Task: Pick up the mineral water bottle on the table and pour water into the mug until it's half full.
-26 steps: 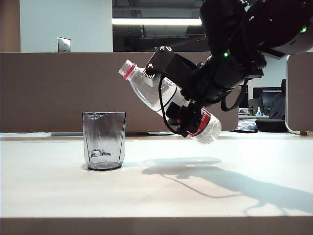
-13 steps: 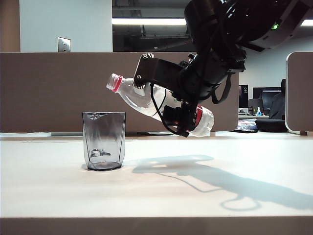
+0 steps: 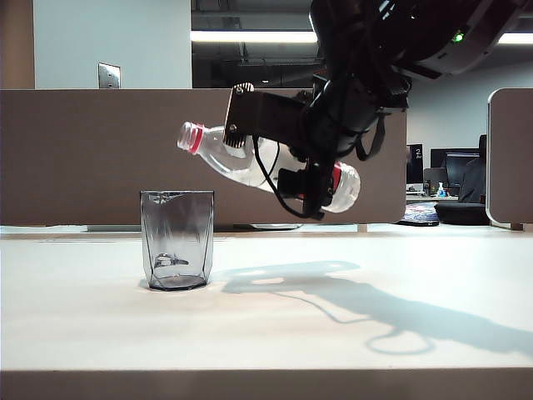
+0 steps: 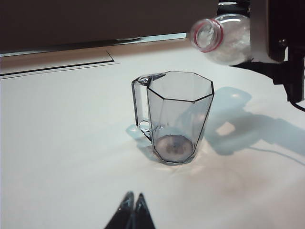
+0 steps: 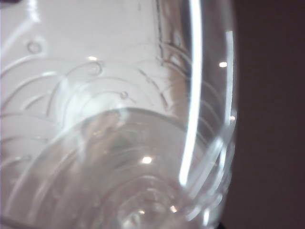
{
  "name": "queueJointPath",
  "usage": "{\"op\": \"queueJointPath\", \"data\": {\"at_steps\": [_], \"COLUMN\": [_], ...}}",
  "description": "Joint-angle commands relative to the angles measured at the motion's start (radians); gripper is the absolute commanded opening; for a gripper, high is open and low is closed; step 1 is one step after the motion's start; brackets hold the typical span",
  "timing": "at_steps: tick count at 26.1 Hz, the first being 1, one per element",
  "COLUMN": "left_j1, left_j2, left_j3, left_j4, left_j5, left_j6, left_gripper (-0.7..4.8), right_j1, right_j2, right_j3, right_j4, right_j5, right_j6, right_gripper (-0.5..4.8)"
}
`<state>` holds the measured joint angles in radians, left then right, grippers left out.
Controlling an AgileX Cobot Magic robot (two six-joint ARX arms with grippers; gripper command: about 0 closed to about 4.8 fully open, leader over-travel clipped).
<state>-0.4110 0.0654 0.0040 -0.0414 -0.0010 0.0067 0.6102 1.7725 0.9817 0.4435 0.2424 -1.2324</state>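
Clear plastic mineral water bottle (image 3: 250,162) with red neck ring: tilted, open mouth highest, held above and just right of the mug, clasped by the right gripper (image 3: 312,171) around its labelled body. Clear grey-tinted faceted glass mug (image 4: 176,117) with handle: upright on the flat white table (image 3: 275,325). Left gripper (image 4: 132,212): fingertips together, nothing held, near the mug.

The right gripper (image 3: 310,171) holds the mineral water bottle (image 3: 250,162) tilted, mouth above the mug (image 3: 176,239) standing on the counter (image 3: 100,321).
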Motion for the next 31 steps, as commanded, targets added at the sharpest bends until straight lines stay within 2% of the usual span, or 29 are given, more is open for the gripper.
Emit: {"op": "queueJointPath", "data": {"at_steps": [1,31], "left_j1": [0.001,0.001], "left_j2": [0.002,0.002], "left_j3": [0.003,0.003], "left_j4": [0.013,0.013], "left_j5": [0.002,0.002], "left_j6": [0.0,0.0], "left_gripper": [-0.05,-0.05], "right_j1": [0.002,0.001], "right_j2": [0.006,0.015], "right_j3": [0.029,0.043], "right_j4": [0.054,0.084], "right_j5": [0.029,0.07], "right_j6": [-0.041,-0.301], "right_gripper": [3.04,3.05]}}
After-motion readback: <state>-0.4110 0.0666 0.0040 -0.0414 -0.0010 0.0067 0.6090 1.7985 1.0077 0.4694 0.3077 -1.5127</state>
